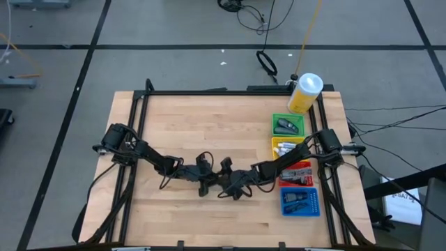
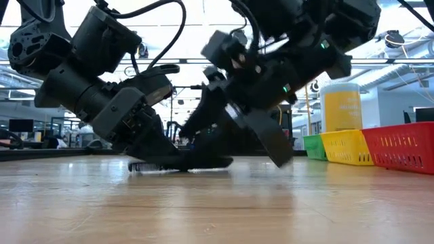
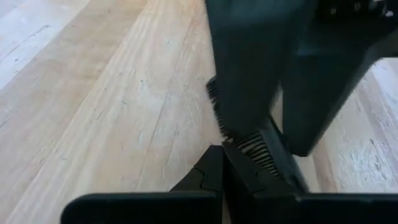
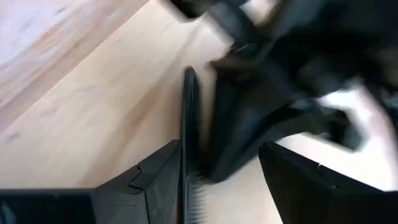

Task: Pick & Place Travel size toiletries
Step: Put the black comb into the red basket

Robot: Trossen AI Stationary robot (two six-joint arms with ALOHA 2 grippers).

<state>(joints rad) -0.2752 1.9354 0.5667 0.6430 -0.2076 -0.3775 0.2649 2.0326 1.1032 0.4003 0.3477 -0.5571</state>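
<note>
A black comb (image 2: 178,164) lies flat on the wood near the table's middle, teeth showing at its left end (image 2: 139,166). My left gripper (image 1: 206,183) comes down on it from the left, shut on it (image 3: 239,163). My right gripper (image 1: 230,183) reaches in from the right, open. In the right wrist view its fingers (image 4: 214,180) stand on either side of the comb (image 4: 189,118) and of the left gripper's fingers. The comb runs close along one right finger (image 4: 155,177); whether they touch, I cannot tell. Other toiletries lie in the trays at the right. My left gripper pinches the comb between its two fingers at the toothed part (image 3: 250,147). The fingers (image 2: 152,142) slant down from the table's left side. The comb rests flat on the table under the hold.
Along the right edge stand a green tray (image 1: 288,117), a yellow tray (image 1: 274,146), a red tray (image 1: 309,174) and a blue tray (image 1: 300,210), holding small items. A big yellow white-capped bottle (image 1: 305,93) stands behind them. Bare wood spreads over the left, near and far parts.
</note>
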